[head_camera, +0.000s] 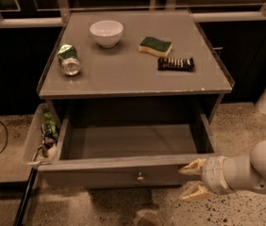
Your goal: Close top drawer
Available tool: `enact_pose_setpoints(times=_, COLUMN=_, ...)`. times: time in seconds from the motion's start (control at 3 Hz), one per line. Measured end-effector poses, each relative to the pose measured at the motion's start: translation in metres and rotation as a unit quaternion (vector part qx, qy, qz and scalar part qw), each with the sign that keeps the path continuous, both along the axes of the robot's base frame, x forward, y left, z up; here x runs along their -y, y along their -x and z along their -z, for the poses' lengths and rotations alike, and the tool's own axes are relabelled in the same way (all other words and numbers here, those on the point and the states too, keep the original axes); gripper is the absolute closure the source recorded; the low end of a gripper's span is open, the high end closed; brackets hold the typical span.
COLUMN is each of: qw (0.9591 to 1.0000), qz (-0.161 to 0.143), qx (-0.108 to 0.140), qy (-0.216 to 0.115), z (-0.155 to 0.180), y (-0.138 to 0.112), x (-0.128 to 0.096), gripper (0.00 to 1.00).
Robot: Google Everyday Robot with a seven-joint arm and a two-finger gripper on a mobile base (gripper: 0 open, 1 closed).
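The drawer (100, 173) stands pulled far out beneath the surface (133, 74). It looks rigid and fairly heavy, so a flat push on its front should suit better than gripping the knob (140, 176). The end effector (193, 180), released and grasping nothing, hovers at its near right corner.

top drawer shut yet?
No: the top drawer stands pulled out with its inside showing, and the open gripper is by the right end of its front panel.
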State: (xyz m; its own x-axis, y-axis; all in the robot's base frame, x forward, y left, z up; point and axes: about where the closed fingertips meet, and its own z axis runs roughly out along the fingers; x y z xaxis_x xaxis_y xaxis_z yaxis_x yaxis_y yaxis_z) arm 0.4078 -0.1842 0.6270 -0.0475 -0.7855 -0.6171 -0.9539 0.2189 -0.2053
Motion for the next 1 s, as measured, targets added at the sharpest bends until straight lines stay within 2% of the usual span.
enact_pose_setpoints(times=0.33, qw=1.0, qz=0.0, qx=0.0, qy=0.0, z=0.0, y=0.001, x=0.0, gripper=0.14)
enact_pose_setpoints(times=0.67, qw=0.9991, qz=-0.011, qx=0.036, qy=-0.022, z=-0.01, y=-0.029, x=-0.003, gripper=0.37)
enact_pose_setpoints(times=1.0, qw=0.9955, qz=-0.03, qx=0.082, qy=-0.038, z=-0.028, y=-0.08, x=-0.002, gripper=0.61)
